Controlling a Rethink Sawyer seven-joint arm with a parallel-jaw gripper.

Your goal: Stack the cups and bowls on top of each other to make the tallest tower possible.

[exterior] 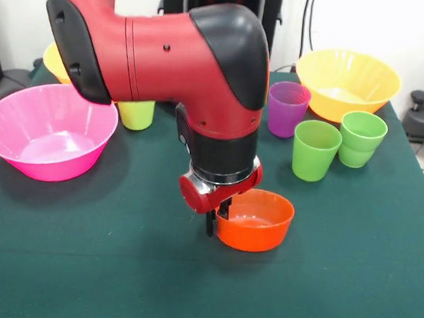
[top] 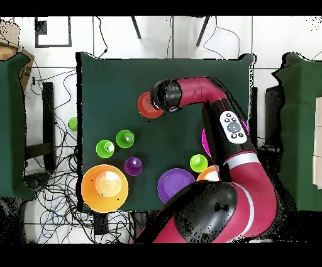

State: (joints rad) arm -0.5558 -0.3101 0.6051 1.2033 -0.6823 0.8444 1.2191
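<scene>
My gripper [exterior: 216,221] is shut on the left rim of the small orange bowl [exterior: 255,220], which sits low at the table's middle; the bowl also shows in the overhead view [top: 148,106]. Two green cups [exterior: 316,149] [exterior: 360,138] and the purple cup [exterior: 287,108] stand to the right, before a big orange-yellow bowl [exterior: 347,82]. The yellow-green cup [exterior: 136,114] stands next to the big pink bowl [exterior: 50,129]. The purple bowl [top: 175,184] shows only in the overhead view, near my base. No pile shows.
A second orange-yellow bowl [exterior: 55,61] is mostly hidden behind my arm. A small green thing [top: 73,123] lies just off the table's edge in the overhead view. The green cloth [exterior: 117,269] covers the table.
</scene>
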